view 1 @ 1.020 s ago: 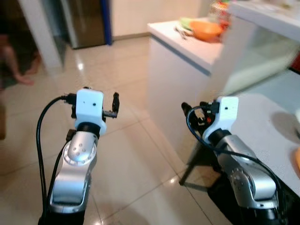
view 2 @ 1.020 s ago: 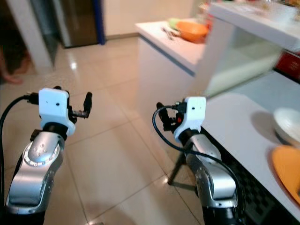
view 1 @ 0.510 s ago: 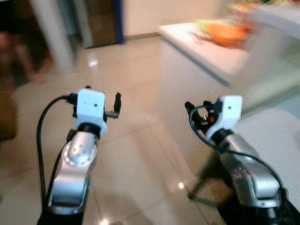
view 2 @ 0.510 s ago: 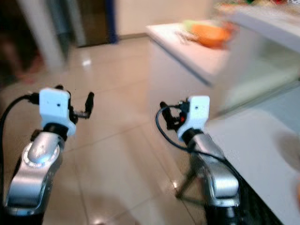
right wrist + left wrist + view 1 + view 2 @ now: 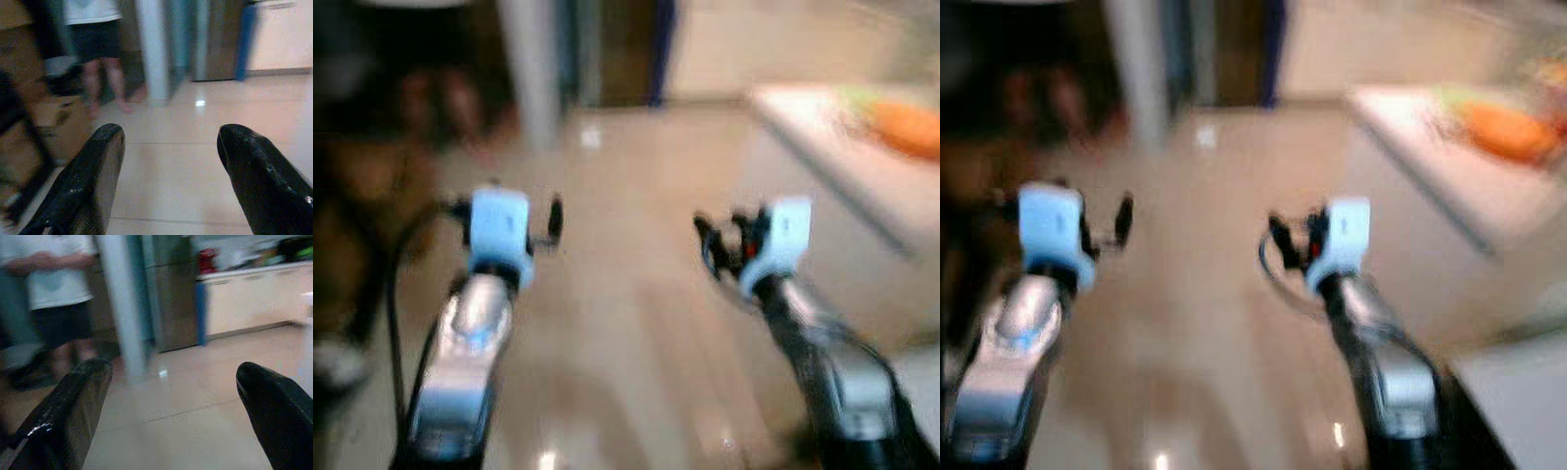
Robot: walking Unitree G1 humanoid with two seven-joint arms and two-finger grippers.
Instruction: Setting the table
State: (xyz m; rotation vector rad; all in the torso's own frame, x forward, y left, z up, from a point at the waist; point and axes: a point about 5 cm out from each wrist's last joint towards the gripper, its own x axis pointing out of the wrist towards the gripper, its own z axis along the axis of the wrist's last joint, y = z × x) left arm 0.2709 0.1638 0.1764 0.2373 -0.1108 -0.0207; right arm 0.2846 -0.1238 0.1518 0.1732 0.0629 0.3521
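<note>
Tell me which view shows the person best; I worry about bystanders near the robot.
The left wrist view: the person stands beyond the open left pincer, torso and legs visible. The right wrist view shows the shorts and legs past the open right pincer. The eye views give a dark blur.

The head views have been swung toward the robot's left and are now blurred. The white counter (image 5: 842, 147) with the orange bowl (image 5: 1503, 132) now appears at the far right, beyond the right gripper (image 5: 720, 240). A person (image 5: 58, 293) has been brought into sight ahead of both grippers.
</note>
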